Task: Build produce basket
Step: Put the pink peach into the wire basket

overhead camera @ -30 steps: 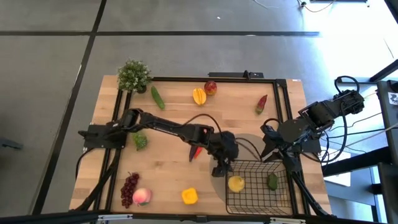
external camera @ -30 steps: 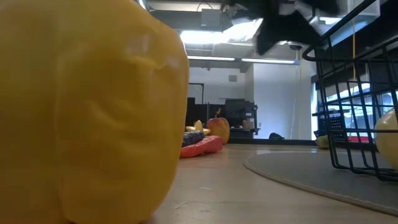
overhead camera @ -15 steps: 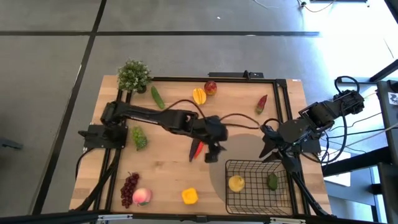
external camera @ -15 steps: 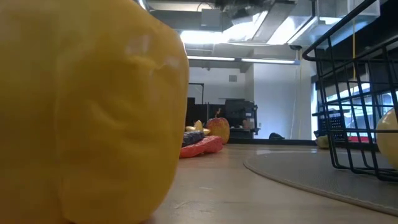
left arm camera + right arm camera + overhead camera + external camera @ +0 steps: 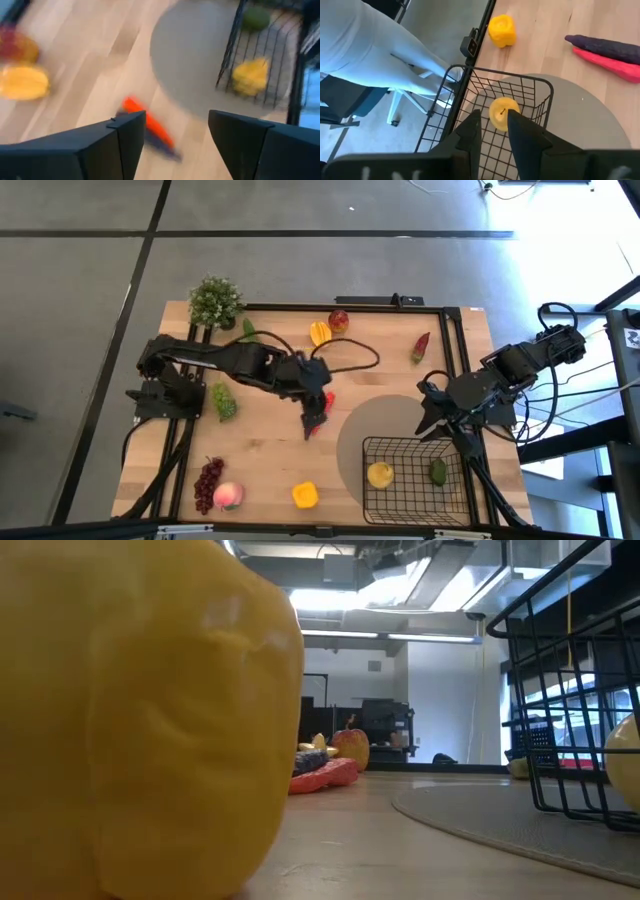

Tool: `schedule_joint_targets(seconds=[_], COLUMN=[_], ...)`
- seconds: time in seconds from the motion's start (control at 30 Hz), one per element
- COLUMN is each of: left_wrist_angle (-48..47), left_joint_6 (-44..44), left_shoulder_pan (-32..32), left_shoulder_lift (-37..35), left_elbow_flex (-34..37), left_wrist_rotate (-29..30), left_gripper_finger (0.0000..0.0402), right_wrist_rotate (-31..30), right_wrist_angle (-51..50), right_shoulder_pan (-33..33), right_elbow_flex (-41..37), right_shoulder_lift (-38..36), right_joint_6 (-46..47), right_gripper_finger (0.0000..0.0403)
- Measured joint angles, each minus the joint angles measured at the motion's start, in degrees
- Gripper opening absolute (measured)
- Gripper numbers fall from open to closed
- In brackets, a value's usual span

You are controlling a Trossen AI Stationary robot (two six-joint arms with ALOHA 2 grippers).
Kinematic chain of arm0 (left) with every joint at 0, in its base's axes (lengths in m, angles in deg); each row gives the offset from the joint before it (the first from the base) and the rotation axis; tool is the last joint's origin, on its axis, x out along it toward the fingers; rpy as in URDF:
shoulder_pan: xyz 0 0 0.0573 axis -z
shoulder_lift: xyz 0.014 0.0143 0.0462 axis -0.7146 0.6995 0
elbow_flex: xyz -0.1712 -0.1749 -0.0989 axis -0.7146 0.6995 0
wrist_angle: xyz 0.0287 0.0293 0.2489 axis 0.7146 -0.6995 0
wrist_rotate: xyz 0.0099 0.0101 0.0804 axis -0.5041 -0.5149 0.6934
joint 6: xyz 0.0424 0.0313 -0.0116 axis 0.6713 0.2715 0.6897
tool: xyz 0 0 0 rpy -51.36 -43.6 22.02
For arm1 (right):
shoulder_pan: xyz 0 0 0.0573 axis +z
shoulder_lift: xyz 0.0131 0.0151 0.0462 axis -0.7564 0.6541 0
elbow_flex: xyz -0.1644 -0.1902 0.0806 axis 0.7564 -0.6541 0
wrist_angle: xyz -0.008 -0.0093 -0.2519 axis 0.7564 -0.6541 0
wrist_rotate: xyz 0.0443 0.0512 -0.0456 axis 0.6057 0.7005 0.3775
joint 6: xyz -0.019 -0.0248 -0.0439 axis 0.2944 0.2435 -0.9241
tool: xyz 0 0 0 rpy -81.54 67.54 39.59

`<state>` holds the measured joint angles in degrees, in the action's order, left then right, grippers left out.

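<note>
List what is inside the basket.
The basket holds a yellow fruit and a green one. Nothing else shows in it; nothing covers its floor from above.

I see a pale wood-grain table (image 5: 270, 455), a matt grey mat (image 5: 385, 415) — and a black wire-mesh basket (image 5: 405, 492), thin metal.

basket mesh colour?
Black wire basket, clearest in the right wrist view.

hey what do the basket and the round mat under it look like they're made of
The basket looks like black coated metal wire: thin rods crossing in an open grid, with the lemon visible through it. The round mat looks like grey felt or fabric, flat and matte with no shine, though rubber can't be ruled out.
</note>
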<state>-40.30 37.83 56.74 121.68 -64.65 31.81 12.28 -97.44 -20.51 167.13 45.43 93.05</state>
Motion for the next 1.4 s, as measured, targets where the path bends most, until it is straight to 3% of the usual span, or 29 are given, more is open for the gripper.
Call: schedule_joint_targets(seconds=[0.33,0.67,0.77,0.97,1.2,1.4], left_wrist_angle=[-15.8,-20.8,-21.2,-25.9,-27.2,-27.4], left_joint_6=[-13.1,-14.3,-15.1,-21.6,-31.4,-44.7], left_shoulder_pan=[3.4,8.7,11.4,17.2,25.9,34.0], left_shoulder_lift=[-1.1,-1.2,-1.2,-1.2,-1.2,-1.2], left_elbow_flex=[0.1,0.1,0.1,0.1,0.1,0.1], left_wrist_rotate=[-0.6,-15.4,-17.4,-17.4,-17.5,-15.6], left_gripper_finger=[0.0204,0.0204,0.0204,0.0204,0.0204,0.0204], right_wrist_rotate=[0.0,-0.3,-3.3,-9.0,-9.1,-9.2], right_wrist_angle=[5.1,5.8,5.8,8.5,10.1,15.5], right_shoulder_pan=[0.0,0.0,0.0,0.0,0.0,0.0], right_elbow_flex=[0.0,0.0,0.0,0.1,0.1,0.1], right_shoulder_lift=[0.0,0.0,0.1,0.5,2.4,4.8], right_joint_6=[-1.4,-1.6,-1.5,-1.4,0.7,1.8], right_gripper_finger=[0.0090,0.0090,0.0090,0.0090,0.0090,0.0090])
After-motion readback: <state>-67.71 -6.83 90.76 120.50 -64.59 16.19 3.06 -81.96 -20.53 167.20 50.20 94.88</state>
